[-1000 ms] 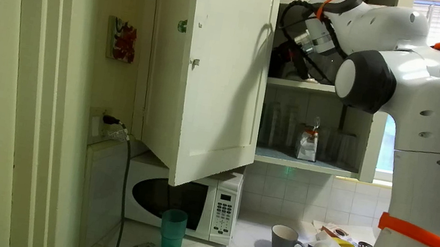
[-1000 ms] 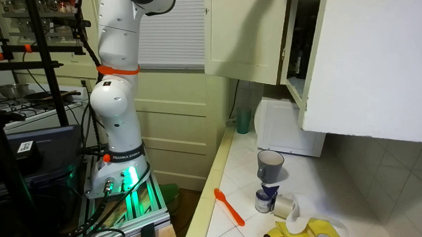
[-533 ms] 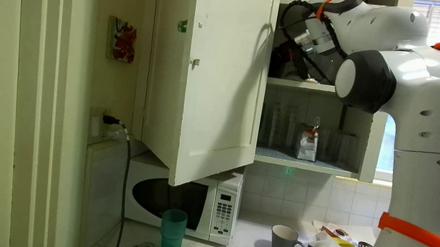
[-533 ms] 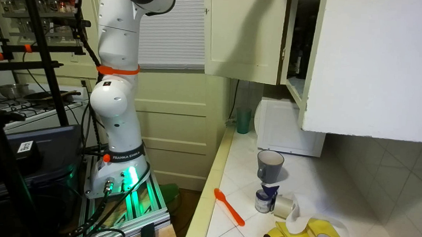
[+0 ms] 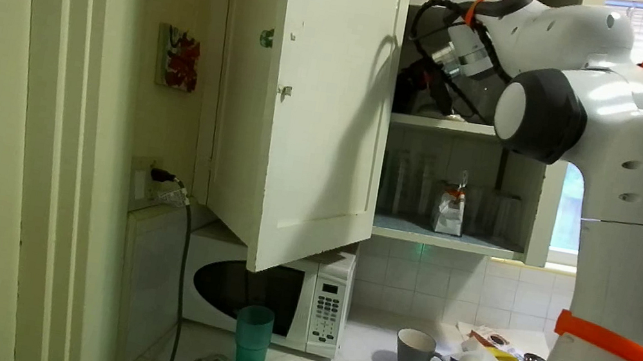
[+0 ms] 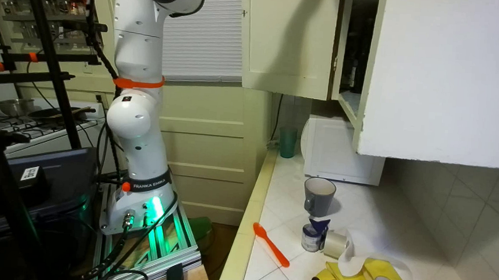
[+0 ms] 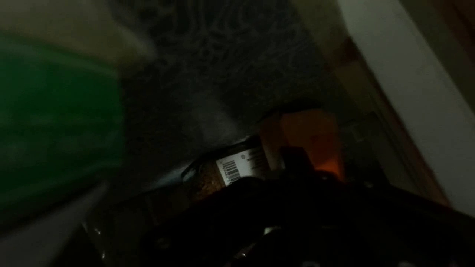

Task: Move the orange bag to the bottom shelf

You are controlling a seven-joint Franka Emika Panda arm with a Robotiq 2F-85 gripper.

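Gripper (image 7: 295,163): too dark to see whether fingers are apart or together.
Orange bag (image 7: 311,135): just beside the barcode-labelled jar (image 7: 241,165).
Bottom shelf (image 5: 404,235): bears a silver-and-orange bag (image 5: 450,214).

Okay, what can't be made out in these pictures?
Gripper: whether it holds anything; wrist view too dark.
Orange bag: lower part, behind the gripper, wrist view.
Green object: cut off by left edge, wrist view.
Microwave: upper front, behind the cupboard door, in an exterior view.
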